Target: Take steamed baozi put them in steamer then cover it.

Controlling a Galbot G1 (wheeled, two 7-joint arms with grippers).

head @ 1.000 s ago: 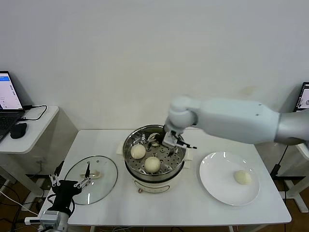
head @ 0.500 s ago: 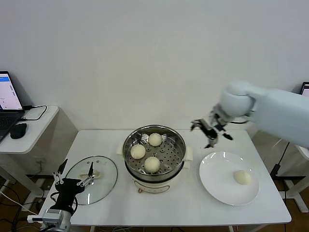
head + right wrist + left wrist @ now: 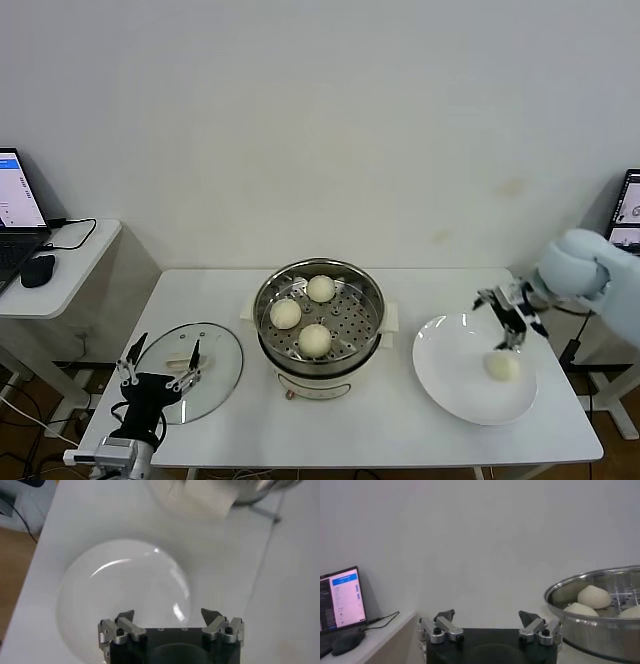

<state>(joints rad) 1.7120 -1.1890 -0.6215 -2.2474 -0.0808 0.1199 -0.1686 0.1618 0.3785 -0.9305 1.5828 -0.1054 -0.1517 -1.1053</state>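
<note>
The round shiny stainless-steel steamer [image 3: 600,612], beside the left gripper [image 3: 490,625], is cut off by the frame edge; one bun is partly hidden.

Three cream-white baozi [image 3: 315,339] lie in the shiny silver steamer [image 3: 270,300], whose tray is dotted with holes; its base is cream. Under the black-and-silver right gripper [image 3: 507,321], a fourth cream bun [image 3: 501,366] lies on a plain white plate [image 3: 445,370].

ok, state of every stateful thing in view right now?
steamer: uncovered, three baozi inside
last baozi: alone on the plate
cover: flat on the table, left of the steamer
right gripper: open, empty, above the plate
left gripper: open, empty, by the cover
</note>
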